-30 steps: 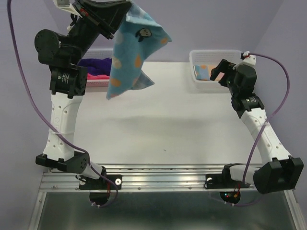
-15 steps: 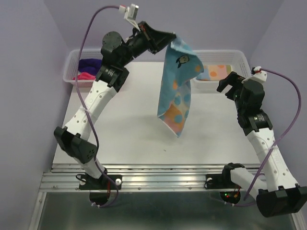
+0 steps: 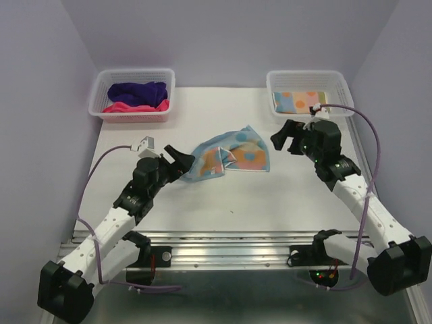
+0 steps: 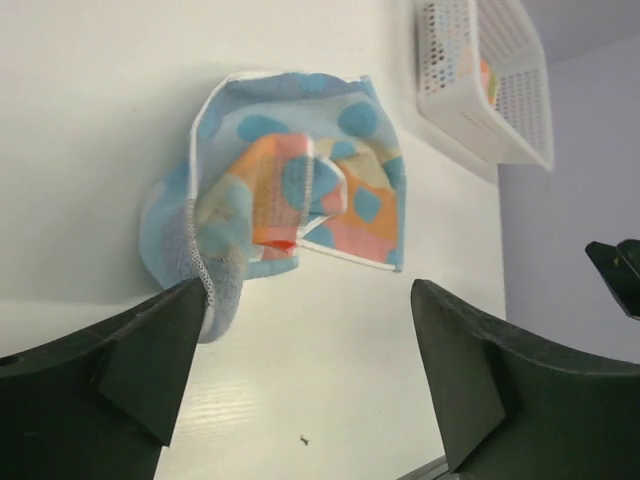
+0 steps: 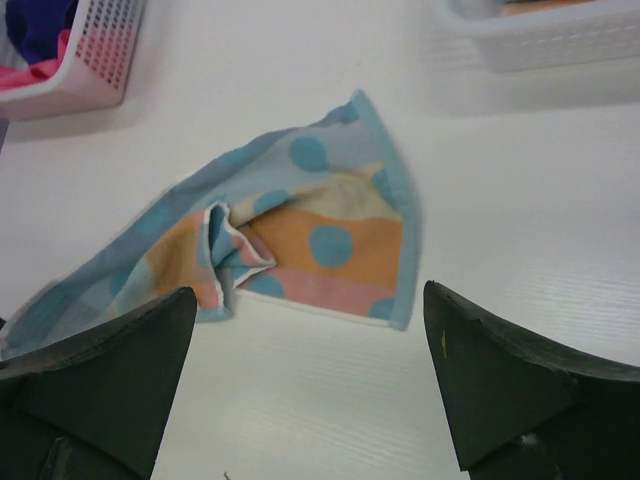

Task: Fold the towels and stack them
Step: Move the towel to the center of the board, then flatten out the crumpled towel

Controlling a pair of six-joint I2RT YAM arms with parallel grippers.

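1. We see the light-blue spotted towel (image 3: 229, 154) lying crumpled on the white table (image 3: 223, 202), near the middle of the overhead view. It is partly doubled over itself, with an orange and pink face showing.
2. The left end effector (image 3: 183, 166) sits low at the towel's left end in the overhead view. Its jaws are spread wide and grasp nothing.
3. In the left wrist view, the towel's nearest corner lies just beside the left-hand finger (image 4: 150, 350); we cannot tell whether they touch. The rest of the cloth lies higher in the frame, above the gap between the two fingers.
4. The right end effector (image 3: 287, 140) stands just right of the towel's upper right corner in the overhead view. It too is released, with nothing between its jaws.
5. In the right wrist view, the towel fills the middle of the frame, above the gap between the fingers and apart from both.
6. At upper left, a white mesh basket (image 3: 101, 111) holds a dark purple towel (image 3: 138, 90) and a pink-red towel (image 3: 135, 106).
7. At upper right, a second basket (image 3: 304, 74) holds a folded spotted cloth (image 3: 300, 101), near the right end effector.
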